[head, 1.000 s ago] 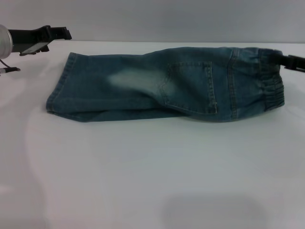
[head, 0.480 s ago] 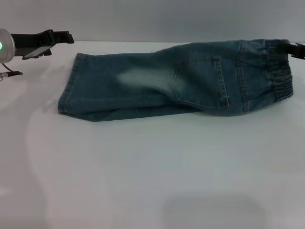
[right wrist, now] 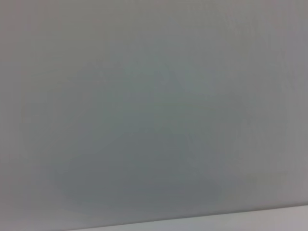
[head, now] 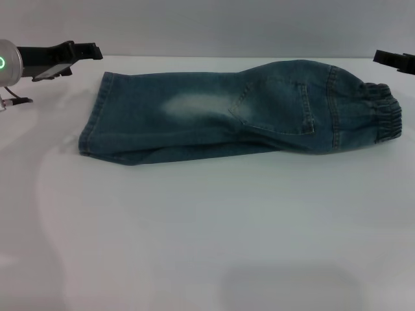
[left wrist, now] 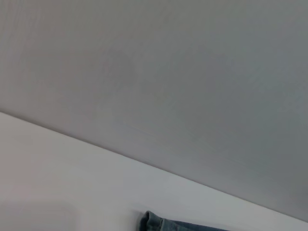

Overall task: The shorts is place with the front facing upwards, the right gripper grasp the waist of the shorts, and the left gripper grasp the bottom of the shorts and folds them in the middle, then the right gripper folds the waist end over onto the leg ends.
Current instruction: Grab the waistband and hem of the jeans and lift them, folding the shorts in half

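Observation:
The blue denim shorts lie flat on the white table, folded lengthwise, with a back pocket facing up. Their elastic waist points to the right and the leg hems to the left. My left gripper hovers open beyond the far left corner of the hems, clear of the cloth. At the far right edge, my right gripper hangs open just above and behind the waist, holding nothing. A corner of the shorts shows in the left wrist view. The right wrist view shows only wall and a sliver of table.
A grey wall runs along the table's far edge, right behind the shorts. Bare white tabletop stretches from the shorts toward the front.
The right gripper has let go of the waist and drawn back to the right. The waist has dropped flat onto the table. The left gripper has held still for the last half second.

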Controlling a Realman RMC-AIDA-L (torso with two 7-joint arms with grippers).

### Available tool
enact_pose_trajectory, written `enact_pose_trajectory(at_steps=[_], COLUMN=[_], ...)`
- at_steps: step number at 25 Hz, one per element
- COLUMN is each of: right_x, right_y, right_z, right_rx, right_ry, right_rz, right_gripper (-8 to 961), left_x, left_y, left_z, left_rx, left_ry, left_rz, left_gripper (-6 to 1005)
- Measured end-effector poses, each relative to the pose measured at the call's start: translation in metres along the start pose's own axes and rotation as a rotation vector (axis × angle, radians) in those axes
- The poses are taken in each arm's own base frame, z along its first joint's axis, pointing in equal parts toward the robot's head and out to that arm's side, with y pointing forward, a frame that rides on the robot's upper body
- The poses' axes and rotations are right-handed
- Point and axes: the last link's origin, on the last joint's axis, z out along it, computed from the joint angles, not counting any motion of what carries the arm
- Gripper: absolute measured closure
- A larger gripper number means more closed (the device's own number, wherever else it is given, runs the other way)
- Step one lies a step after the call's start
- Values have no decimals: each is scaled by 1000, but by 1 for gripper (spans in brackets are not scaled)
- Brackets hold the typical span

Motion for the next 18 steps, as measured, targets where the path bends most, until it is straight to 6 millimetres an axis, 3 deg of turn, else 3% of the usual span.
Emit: enact_pose_trajectory(at_steps=[3, 10, 13, 18], right_x=[0, -4, 8, 27], right_y=[-1, 16, 29, 30], right_z=[-1, -18, -29, -32], right_rx=[1, -183, -312, -325], right_ry=[-1, 33, 83, 112], right_rz=[1, 10, 28, 57], right_gripper=[546, 508, 508, 509], left_x=[-1, -1, 1, 1], left_y=[-1, 6, 9, 10], left_z=[0, 1, 1, 0], left_rx=[0, -35, -62, -74], left_ry=[-1, 19, 45, 57], left_rz=[-1, 28, 29, 41], left_gripper=[160, 160, 160, 160])
